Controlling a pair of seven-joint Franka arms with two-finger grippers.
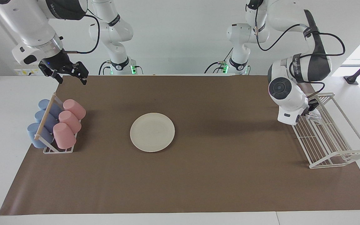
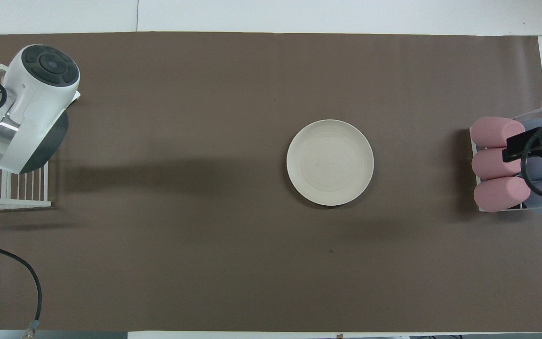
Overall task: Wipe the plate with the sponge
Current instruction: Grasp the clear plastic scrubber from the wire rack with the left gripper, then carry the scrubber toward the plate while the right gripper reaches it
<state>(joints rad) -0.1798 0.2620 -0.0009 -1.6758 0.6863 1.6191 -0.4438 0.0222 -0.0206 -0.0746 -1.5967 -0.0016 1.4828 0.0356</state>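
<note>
Plate (image 1: 152,132): flat mid-surface, bare for wiping. Sponge (image 1: 315,117): clamped in left end effector (image 1: 311,109) over the wire rack (image 1: 333,147), ready to carry. Right end effector (image 1: 70,74): wide open, empty, waiting above the cup rack (image 1: 55,126).

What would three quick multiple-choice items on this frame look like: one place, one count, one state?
1. Where is the plate?
A. In the wire rack
B. On the brown mat, about mid-table
C. On top of the cups

2. How many pink cups are in the cup rack?
A. Two
B. Three
C. Five

3. What is the left gripper doing?
A. Shut on the sponge at the wire rack
B. Open over the plate
C. Shut on a blue cup

Key: 1 B, the plate lies flat on the mat between the two racks. 2 B, three pink cups sit in a row beside the blue ones. 3 A, the fingers are closed on the silvery sponge at the rack's end nearer the robots, while the right gripper waits open above the mat's corner.
</note>
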